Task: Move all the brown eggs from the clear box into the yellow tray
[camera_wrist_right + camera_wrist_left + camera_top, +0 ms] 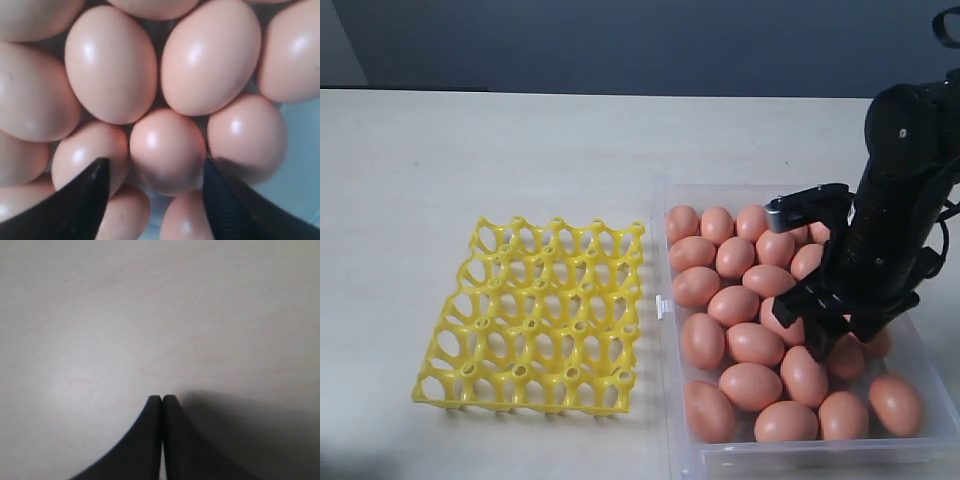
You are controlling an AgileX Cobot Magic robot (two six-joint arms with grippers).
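Right jaws apart, left jaws together

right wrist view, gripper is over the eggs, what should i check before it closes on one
1. Right gripper open around one brown egg: ok, jaws apart with the egg between them.
2. Egg centred between the fingers: not ok, it sits nearer one of them.
3. Fingers clear of the neighbouring egg: cannot tell, one finger overlaps it in this view.
4. Yellow tray cups free: ok, all empty.
5. Left gripper out of the way: ok, shut over bare table.
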